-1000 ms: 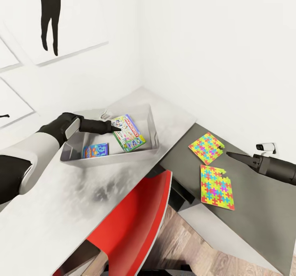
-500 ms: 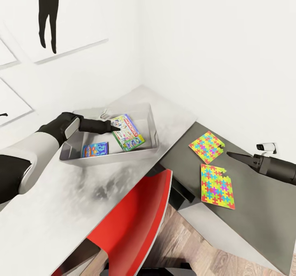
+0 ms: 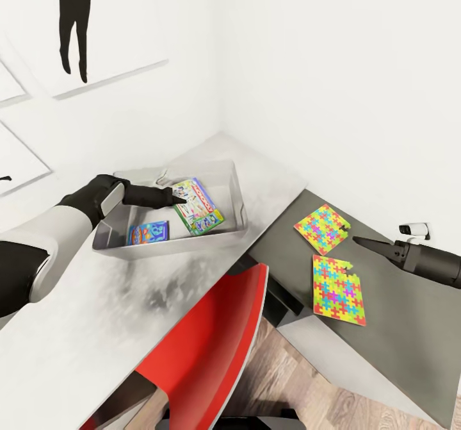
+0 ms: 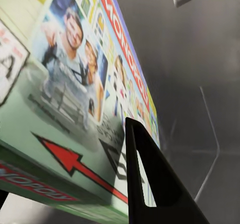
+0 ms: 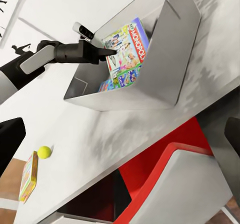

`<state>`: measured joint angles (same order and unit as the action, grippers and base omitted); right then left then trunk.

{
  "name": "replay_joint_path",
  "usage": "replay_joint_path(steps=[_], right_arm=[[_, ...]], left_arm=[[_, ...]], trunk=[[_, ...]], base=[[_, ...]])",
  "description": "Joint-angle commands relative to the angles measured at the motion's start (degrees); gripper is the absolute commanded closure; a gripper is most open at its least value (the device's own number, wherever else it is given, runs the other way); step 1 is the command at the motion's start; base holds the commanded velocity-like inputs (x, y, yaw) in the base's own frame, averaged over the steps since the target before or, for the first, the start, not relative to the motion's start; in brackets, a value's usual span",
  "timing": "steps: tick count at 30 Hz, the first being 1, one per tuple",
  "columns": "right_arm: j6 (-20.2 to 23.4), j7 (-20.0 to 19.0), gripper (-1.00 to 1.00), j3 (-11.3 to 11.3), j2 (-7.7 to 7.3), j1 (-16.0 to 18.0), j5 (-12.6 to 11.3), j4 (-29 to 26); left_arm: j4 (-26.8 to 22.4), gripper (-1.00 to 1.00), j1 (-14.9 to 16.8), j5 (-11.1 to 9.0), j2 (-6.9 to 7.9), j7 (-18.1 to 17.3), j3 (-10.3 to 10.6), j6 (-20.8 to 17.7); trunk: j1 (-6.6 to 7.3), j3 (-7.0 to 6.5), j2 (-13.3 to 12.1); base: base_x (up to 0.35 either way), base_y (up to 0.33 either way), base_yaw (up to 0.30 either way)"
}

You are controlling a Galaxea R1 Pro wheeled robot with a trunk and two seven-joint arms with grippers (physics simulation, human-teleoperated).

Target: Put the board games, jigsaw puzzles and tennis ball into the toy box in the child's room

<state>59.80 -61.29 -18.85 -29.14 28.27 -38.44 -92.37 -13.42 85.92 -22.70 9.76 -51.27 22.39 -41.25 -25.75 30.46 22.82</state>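
The light grey toy box point(image 3: 238, 194) stands on the pale table near the wall corner. My left gripper point(image 3: 179, 198) is inside it, shut on a green and white board game point(image 3: 200, 207) that tilts against the bin's floor; one fingertip point(image 4: 150, 184) lies across its cover. A small blue board game point(image 3: 148, 232) lies flat in the bin. Two jigsaw puzzles point(image 3: 322, 229) point(image 3: 338, 290) lie on the dark table. Just right of them my right gripper point(image 3: 360, 241) hovers open and empty. The tennis ball point(image 5: 44, 152) and another board game point(image 5: 28, 177) rest on the pale table.
A red chair point(image 3: 214, 347) is tucked under the pale table point(image 3: 77, 327), between it and the lower dark table point(image 3: 397, 327). White walls close in behind both tables. Wood floor point(image 3: 301, 391) shows below the chair.
The head view has shifted a little. The left gripper and its board game sit in about the same place in the bin; the right arm has not moved.
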Motion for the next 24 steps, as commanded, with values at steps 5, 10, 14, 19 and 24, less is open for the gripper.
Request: replay_joint_path(steps=[5, 10, 14, 19, 24], right_arm=[[0.20, -0.30, -1.00, -0.04, 0.07, 0.08, 0.12, 0.00], [0.20, -0.36, -1.00, -0.04, 0.10, 0.08, 0.12, 0.00], [0.20, -0.39, -1.00, -0.05, 0.11, 0.10, 0.12, 0.00], [0.20, -0.40, -1.00, -0.05, 0.07, 0.11, 0.12, 0.00], [0.20, -0.41, -1.00, -0.05, 0.04, 0.12, 0.12, 0.00]], left_arm=[[-0.05, 1.00, 0.04, -0.34, -0.05, -0.02, -0.26, -0.32], [-0.11, 1.00, 0.09, -0.39, -0.11, 0.02, -0.51, -0.32], [-0.17, 1.00, 0.12, -0.40, -0.10, 0.03, -0.61, -0.32], [-0.19, 1.00, 0.13, -0.41, -0.14, 0.03, -0.66, -0.32], [-0.20, 1.00, 0.13, -0.42, -0.19, 0.03, -0.67, -0.32]], trunk=[[-0.03, 0.34, 0.10], [-0.03, 0.71, 0.10], [-0.03, 1.04, 0.10], [-0.03, 1.46, 0.10], [-0.03, 1.84, 0.10]], base=[[0.000, 0.000, 0.000], [0.000, 0.000, 0.000], [0.000, 0.000, 0.000], [0.000, 0.000, 0.000], [0.000, 0.000, 0.000]])
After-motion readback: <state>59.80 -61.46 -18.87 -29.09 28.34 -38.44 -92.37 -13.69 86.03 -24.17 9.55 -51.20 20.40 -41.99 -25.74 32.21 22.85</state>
